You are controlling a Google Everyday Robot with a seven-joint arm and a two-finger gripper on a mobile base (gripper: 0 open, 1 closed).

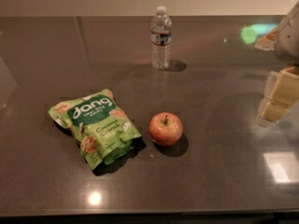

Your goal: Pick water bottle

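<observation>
The water bottle (161, 37) is a small clear ribbed bottle with a white cap and a dark label band with red. It stands upright at the far middle of the dark table (219, 171). My gripper (268, 98) is at the right edge of the view, well to the right of the bottle and nearer to me. Its two cream-coloured fingers (284, 87) point left above the table, wide apart, with nothing between them.
A green "dang" snack bag (96, 125) lies at the front left. A red apple (166, 129) sits right of it, in front of the bottle.
</observation>
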